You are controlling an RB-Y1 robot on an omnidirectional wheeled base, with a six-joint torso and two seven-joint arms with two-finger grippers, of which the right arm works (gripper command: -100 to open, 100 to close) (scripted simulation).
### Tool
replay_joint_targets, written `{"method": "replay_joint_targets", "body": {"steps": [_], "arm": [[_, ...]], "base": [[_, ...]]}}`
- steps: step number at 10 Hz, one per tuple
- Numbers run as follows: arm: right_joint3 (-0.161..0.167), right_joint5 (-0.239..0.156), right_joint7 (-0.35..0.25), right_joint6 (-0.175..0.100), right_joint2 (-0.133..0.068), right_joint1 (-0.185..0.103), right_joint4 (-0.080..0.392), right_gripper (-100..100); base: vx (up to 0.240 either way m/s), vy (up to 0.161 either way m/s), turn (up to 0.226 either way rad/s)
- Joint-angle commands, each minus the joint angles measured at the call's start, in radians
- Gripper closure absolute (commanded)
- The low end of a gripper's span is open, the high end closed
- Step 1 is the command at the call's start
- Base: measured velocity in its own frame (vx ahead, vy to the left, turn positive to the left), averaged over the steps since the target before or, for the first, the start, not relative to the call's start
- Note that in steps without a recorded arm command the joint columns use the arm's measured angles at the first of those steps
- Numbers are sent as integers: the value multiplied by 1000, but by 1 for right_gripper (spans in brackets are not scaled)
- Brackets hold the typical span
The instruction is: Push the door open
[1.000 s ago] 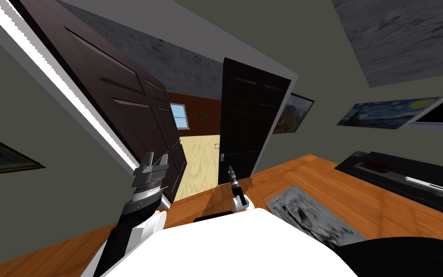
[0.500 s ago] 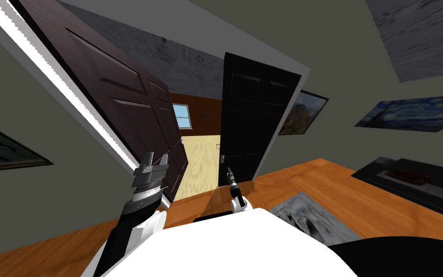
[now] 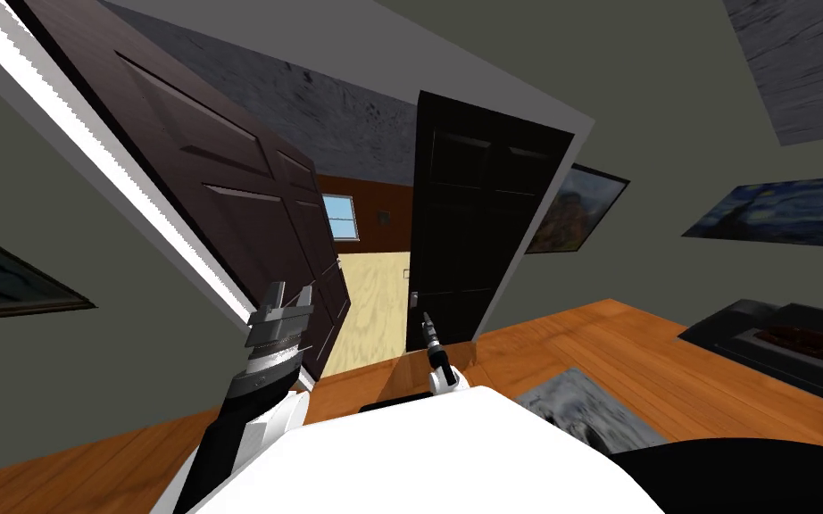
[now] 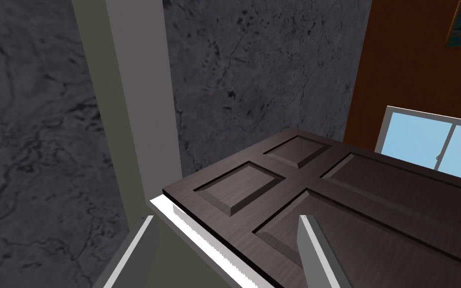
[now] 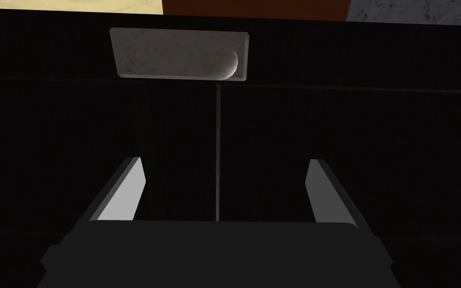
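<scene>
The black door, centre frame, looks barely open, and the right tool, fingers apart like the left tool's, could skid off its flat face or snag the plate when pushing.

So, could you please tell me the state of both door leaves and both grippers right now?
Dark brown panelled door leaf: swung partly open.
Black panelled door leaf: appears barely open.
Left gripper: open, by the brown leaf.
Right gripper: open, facing the black leaf.
</scene>
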Motion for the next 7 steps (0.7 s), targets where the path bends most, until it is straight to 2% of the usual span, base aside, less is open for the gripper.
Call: {"method": "replay_joint_targets", "body": {"steps": [1,4,7], "arm": [[-2,-1,-1,5,-14,4,-9,-100],[-8,-3,-1,2,-25,0,-3,-100],[-14,-5,-1,0,-16,-3,3,-100]], "base": [[185,5,19],[190,28,23],[202,4,24]]}}
